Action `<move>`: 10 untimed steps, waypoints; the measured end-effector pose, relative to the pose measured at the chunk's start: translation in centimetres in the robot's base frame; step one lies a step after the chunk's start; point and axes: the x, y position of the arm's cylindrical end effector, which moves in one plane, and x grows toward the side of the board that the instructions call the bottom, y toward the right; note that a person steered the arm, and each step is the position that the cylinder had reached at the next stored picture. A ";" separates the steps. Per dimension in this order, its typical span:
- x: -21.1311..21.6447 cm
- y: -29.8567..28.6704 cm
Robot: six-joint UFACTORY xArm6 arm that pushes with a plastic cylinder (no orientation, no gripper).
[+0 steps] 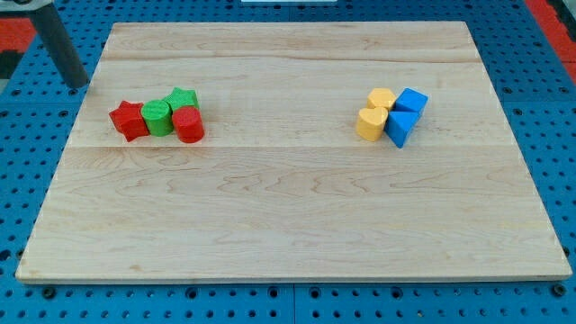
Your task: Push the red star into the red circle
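Camera view: red star [129,120] sits at the left end of a tight cluster on the tabletop [288,225], touching a green cylinder [157,118]. Red circle [189,124] is on that cylinder's far side, green star [183,98] behind. My tip [81,85] is up-left, off the board edge. No jaws, just a rod. Star looks light, rigid, slides easily; I'd push its left face, though the cylinder blocks a straight path.
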 end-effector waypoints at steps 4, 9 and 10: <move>7.5 8.1; 13.5 13.1; 14.3 15.4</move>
